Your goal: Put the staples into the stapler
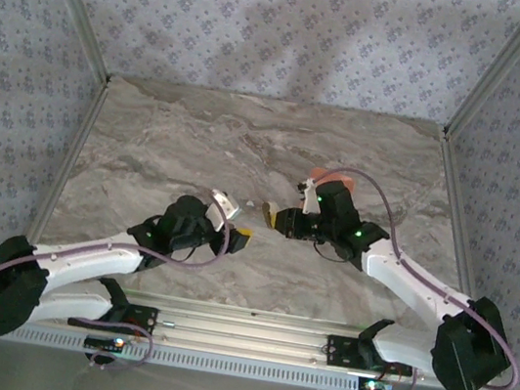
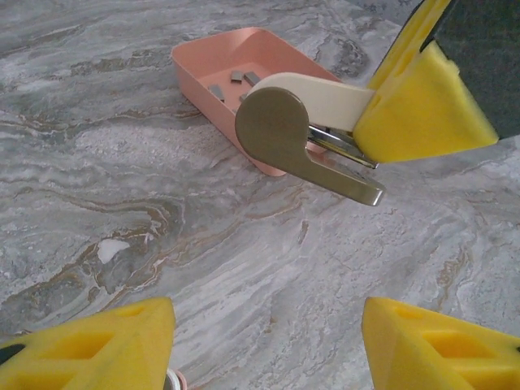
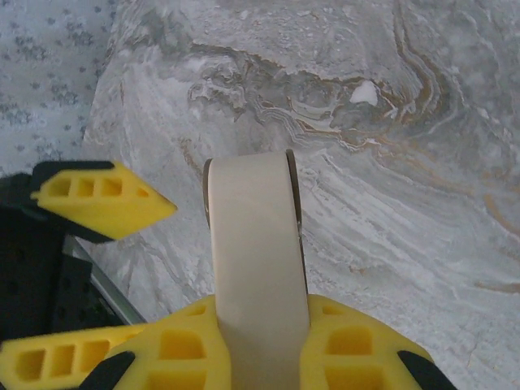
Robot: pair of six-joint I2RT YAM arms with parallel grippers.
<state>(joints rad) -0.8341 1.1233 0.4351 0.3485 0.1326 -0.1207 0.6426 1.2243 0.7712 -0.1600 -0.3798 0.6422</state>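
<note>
My right gripper (image 1: 285, 222) is shut on the stapler (image 2: 284, 122) and holds it above the marble table. The stapler's pale cream body (image 3: 256, 252) sticks out between the yellow pads (image 2: 418, 97), and its grey metal base hangs open below. Just behind it stands a salmon tray (image 2: 211, 57) with several small grey staples (image 2: 236, 79) lying inside. My left gripper (image 2: 268, 341) faces the stapler from a short distance, open, with bare table between its fingers. From the right wrist, the left gripper's yellow fingers (image 3: 97, 199) show at the left, apart from the stapler.
The marble table (image 1: 179, 143) is walled by patterned panels at the back and both sides. The salmon tray (image 1: 334, 179) sits right of centre, partly hidden behind the right arm. Both arms meet near the table's middle front.
</note>
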